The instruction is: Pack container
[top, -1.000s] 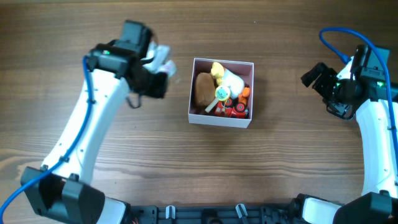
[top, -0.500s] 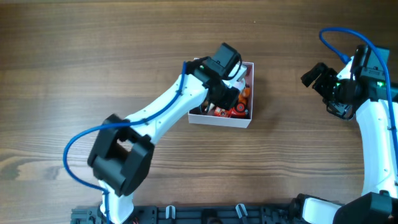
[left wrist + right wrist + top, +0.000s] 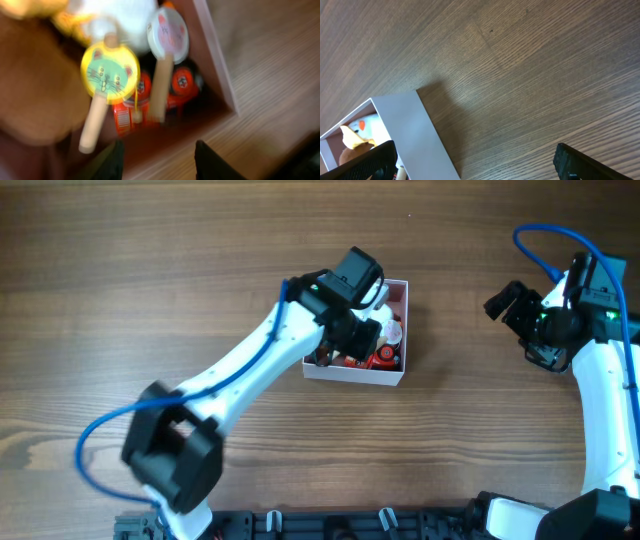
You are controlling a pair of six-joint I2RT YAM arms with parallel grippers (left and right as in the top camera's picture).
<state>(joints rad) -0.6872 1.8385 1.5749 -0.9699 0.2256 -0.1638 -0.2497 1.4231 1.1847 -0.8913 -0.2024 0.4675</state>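
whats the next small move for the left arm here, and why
Probably lift the left hand straight up out of the container. Its fingers stand apart with nothing between them, and the white-faced stick toy lies free inside it, so there seems nothing left to hold there.

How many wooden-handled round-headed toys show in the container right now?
2. The yellow cat-face toy lies in the container; the white toy lies beside it, nearer the wall. Others may be buried underneath.
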